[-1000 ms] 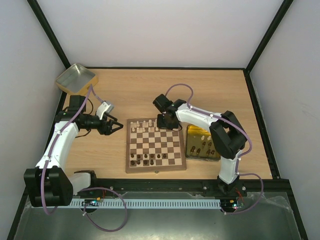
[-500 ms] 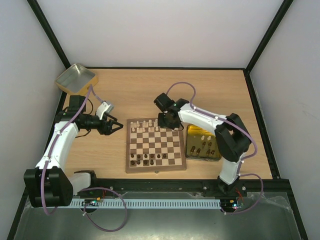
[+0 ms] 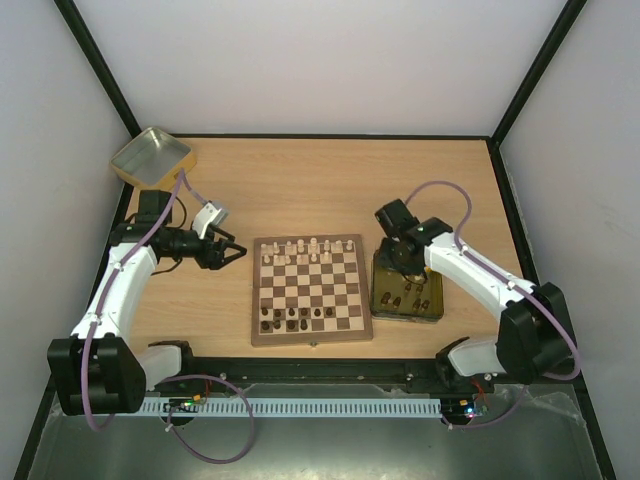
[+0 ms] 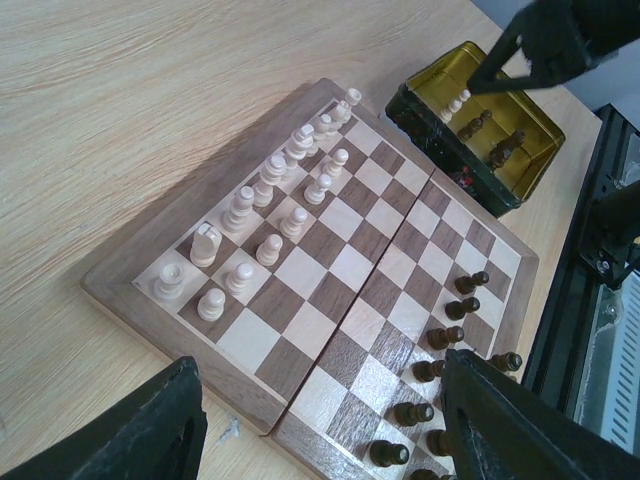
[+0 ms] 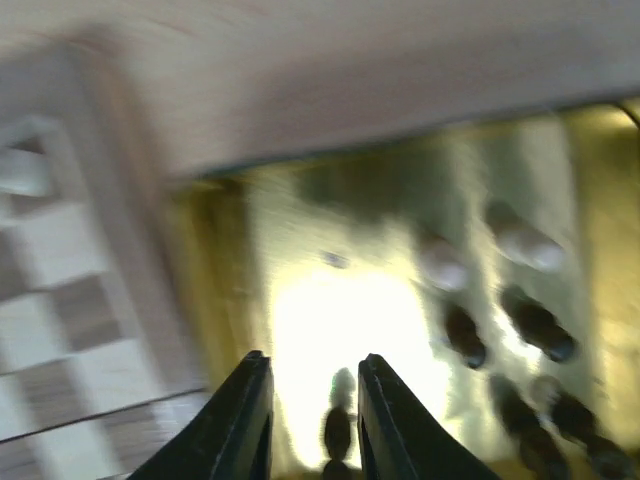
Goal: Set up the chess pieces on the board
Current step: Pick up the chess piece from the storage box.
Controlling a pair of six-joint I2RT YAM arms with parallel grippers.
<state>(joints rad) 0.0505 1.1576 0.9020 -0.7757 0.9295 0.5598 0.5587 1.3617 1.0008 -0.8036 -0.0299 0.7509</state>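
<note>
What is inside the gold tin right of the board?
Dark and pale chess pieces lie in the gold tin; the right gripper above hides its far end.

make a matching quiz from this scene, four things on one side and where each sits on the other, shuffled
Things:
1. left claw
2. right claw
3. cream board pieces
4. dark board pieces

Places:
A. near rows
B. over the right tin
C. far rows
D. left of the board, open

Pairs: 1-D, 2-B, 3-C, 4-A
</note>
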